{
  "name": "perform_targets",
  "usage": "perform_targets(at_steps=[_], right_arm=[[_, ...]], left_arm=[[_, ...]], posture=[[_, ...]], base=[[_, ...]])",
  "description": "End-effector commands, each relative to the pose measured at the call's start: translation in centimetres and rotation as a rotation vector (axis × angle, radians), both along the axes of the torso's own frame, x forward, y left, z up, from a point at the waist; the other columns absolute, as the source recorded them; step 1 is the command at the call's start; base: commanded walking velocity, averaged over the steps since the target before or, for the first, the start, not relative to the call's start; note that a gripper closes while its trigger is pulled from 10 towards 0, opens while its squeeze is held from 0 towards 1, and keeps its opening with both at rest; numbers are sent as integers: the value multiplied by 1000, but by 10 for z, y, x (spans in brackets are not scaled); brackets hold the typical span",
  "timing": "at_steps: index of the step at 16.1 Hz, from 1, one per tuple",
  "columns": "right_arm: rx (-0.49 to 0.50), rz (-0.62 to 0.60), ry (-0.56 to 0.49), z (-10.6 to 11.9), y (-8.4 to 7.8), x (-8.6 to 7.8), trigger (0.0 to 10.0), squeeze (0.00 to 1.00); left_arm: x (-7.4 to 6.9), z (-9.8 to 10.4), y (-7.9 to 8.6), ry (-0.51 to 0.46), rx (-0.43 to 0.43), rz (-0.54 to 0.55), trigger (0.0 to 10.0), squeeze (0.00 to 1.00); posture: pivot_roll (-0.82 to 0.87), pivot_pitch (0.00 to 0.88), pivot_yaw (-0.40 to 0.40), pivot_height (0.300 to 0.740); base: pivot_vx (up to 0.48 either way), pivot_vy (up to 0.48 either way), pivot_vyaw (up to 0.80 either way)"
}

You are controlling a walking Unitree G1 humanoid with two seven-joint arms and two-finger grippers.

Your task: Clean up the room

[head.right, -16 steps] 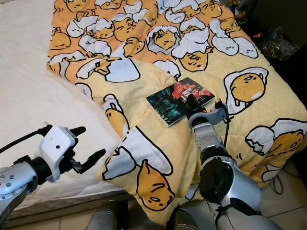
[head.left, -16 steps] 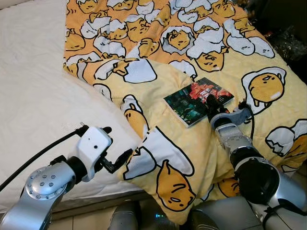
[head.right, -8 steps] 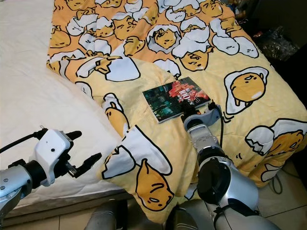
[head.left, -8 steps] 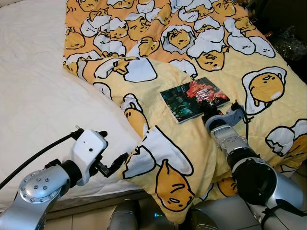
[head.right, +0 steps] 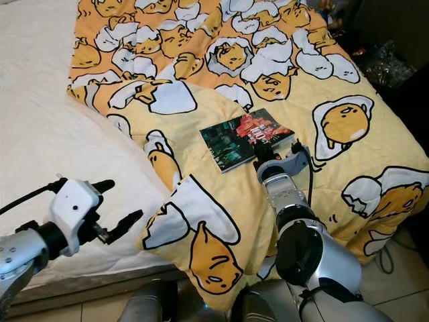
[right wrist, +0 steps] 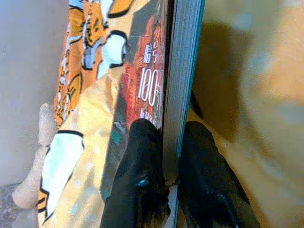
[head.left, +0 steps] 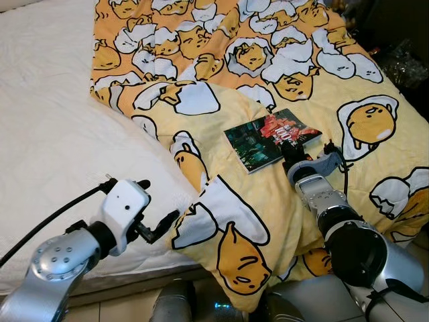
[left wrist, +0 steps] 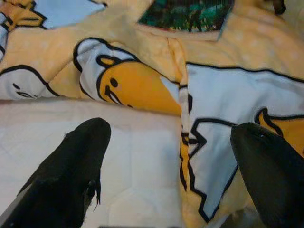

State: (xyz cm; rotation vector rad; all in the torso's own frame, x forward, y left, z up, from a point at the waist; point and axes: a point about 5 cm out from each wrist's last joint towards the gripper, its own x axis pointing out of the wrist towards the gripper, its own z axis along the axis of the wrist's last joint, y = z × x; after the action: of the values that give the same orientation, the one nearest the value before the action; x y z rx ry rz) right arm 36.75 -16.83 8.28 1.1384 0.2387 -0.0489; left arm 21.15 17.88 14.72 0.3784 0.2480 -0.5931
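Black R gripper (right wrist: 164, 156) pinching book (head.left: 271, 139) edge

White bed (head.left: 47, 134) under a yellow egg-print blanket (head.left: 221, 60), book (head.left: 271, 137) atop.

Right gripper (head.right: 263, 155) is clamped on the near edge of the book (head.right: 245, 139), which lies on the yellow egg-print blanket (head.right: 322, 87). Left gripper (head.right: 120, 204) hangs spread open, blanket corner just past its fingertips, white mattress (head.right: 33, 134) underneath.
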Motion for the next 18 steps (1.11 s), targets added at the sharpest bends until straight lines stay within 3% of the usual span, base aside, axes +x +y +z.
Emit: perform_targets(at_steps=[1, 3, 6, 8, 9, 10, 11, 14, 15, 17, 18], right_arm=[[-4, 13, -41, 9, 1, 5, 0, 0], [-31, 26, -92, 17, -7, 7, 0, 0], [-124, 31, -180, 25, -19, 8, 0, 0], [-395, 14, -274, 39, -30, 8, 0, 0], [-474, -3, -297, 44, -33, 7, 0, 0], [-605, -44, -358, 54, -36, 1, 0, 0], [-796, -88, -419, 64, -36, -14, 0, 0], [-1052, -108, -433, 68, -26, -33, 0, 0], [-1168, -92, -403, 62, -18, -43, 10000, 0], [-1262, -65, -353, 53, -8, -60, 10000, 0], [-1231, -54, -296, 45, -6, -70, 10000, 0]], left_arm=[[1, -4, 0, 3, -2, 5, 10000, 969], [15, -14, -8, -20, -35, 31, 10000, 973], [27, -19, -14, -60, -67, 103, 10000, 965], [34, -16, -14, -107, -119, 196, 10000, 965], [35, -16, -13, -119, -131, 219, 10000, 965], [36, -16, -12, -137, -167, 270, 10000, 965], [37, -18, -11, -152, -212, 341, 10000, 941], [40, -20, -16, -181, -194, 375, 10000, 925], [40, -20, -16, -197, -181, 392, 10000, 925], [41, -20, -16, -210, -198, 413, 10000, 925], [42, -19, -16, -221, -176, 408, 10000, 929]], posture=[[318, 75, -11, 740], [253, 10, -12, 740], [208, 0, -10, 740], [192, 0, -11, 740], [182, 0, -11, 740], [162, 0, -5, 740], [132, 0, 6, 740], [123, 0, -3, 740], [113, 0, -7, 740], [96, 0, -7, 740], [87, 0, -6, 740]], base=[[0, 0, 0], [0, 0, 0], [0, 0, 0], [0, 0, 0], [0, 0, 0], [0, 0, 0], [0, 0, 0], [0, 0, 0], [0, 0, 0], [0, 214, 0], [0, 401, 0]])
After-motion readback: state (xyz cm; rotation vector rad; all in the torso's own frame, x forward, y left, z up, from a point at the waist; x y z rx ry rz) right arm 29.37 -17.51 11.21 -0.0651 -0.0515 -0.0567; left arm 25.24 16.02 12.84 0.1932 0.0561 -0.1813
